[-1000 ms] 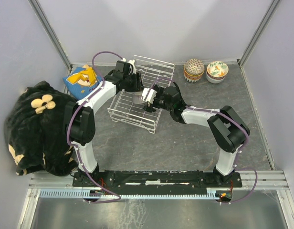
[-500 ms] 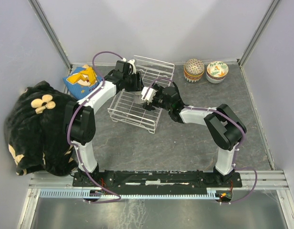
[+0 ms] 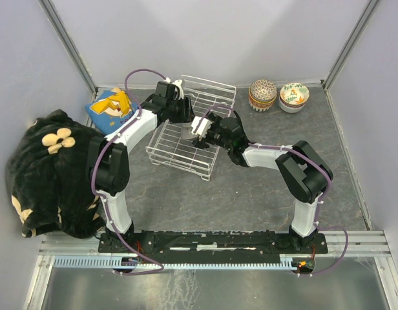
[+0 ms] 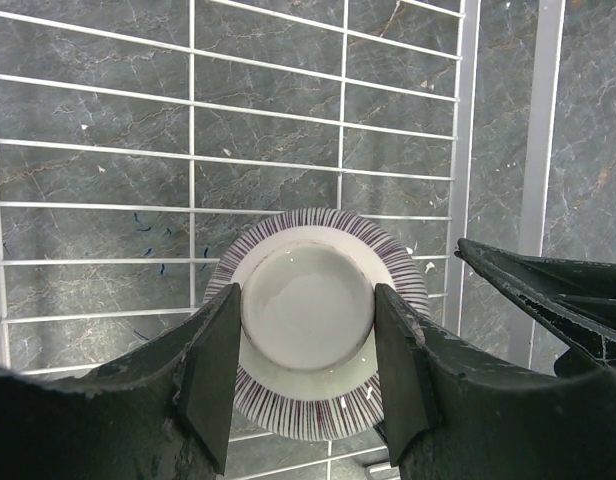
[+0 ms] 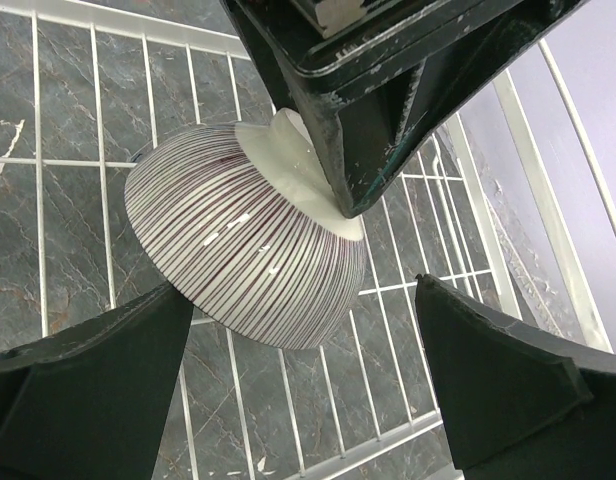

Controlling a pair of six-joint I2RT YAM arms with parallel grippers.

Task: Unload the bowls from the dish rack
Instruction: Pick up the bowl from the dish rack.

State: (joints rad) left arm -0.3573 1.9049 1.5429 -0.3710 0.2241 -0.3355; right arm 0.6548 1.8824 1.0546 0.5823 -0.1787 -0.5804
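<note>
Your small round ceramic bowl with thin dark stripes (image 5: 238,260) hangs upside down and tilted inside the white wire-grid dish rack (image 3: 175,147). Its white foot ring is pinched by the left hand (image 4: 306,305). The rack sits askew on the dark grey surface (image 3: 251,194). Just right of the rack, you've got two more patterned bowls side by side: a dotted dome-shaped one (image 3: 263,92) and an upright one (image 3: 294,95), white inside.

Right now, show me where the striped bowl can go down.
Free: table between dish rack and arm bases, and the stretch right of the right arm, nearer than the two bowls. Crowded: inside the rack around the striped bowl, and the left edge with black cloth.
</note>
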